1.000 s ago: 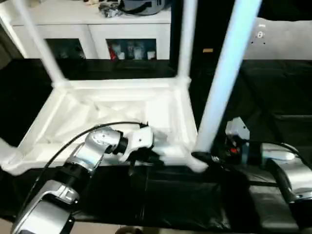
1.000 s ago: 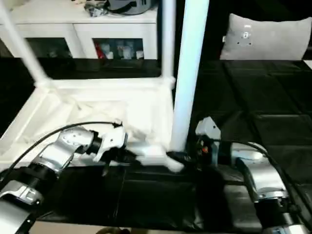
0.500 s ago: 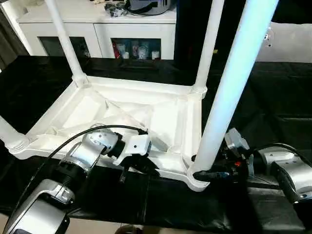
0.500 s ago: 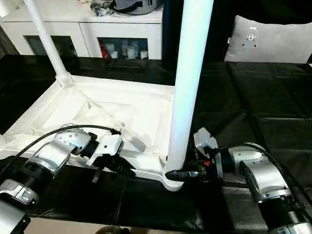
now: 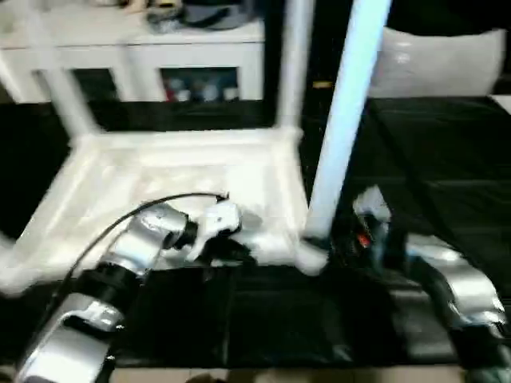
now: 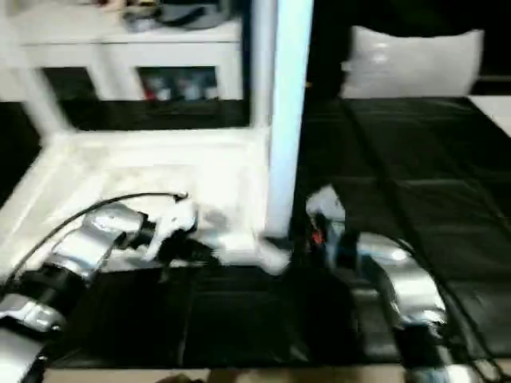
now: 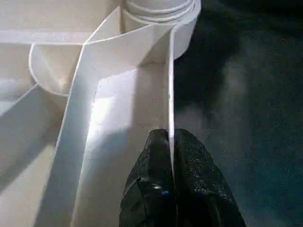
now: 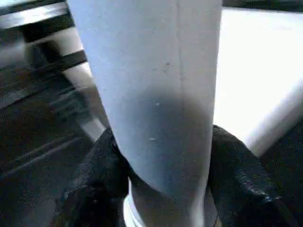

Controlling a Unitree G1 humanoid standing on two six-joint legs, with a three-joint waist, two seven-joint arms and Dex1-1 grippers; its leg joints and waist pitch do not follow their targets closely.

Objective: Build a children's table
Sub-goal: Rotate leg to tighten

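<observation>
The white tabletop [image 5: 176,179] lies upside down on the black surface, its ribbed underside facing up. White legs stand upright in its far-left [image 5: 56,96] and far-right [image 5: 294,64] corner sockets. A thicker-looking leg [image 5: 345,128] rises from the near-right socket [image 5: 311,257]. My left gripper [image 7: 169,136] is shut on the thin near rim of the tabletop, a little way from that socket. My right gripper [image 8: 161,161] hugs the base of the near-right leg [image 8: 151,90], one black finger [image 8: 102,165] on each side, pressed against it.
A white cabinet [image 5: 160,48] with glass doors stands behind the tabletop. A grey cushion [image 5: 447,64] lies at the back right. Black sheeting [image 5: 263,319] covers the surface in front of and to the right of the tabletop.
The head camera has shifted and tilted. My right gripper's fingers have closed in on the base of the near-right leg. The left gripper keeps its hold on the rim.
</observation>
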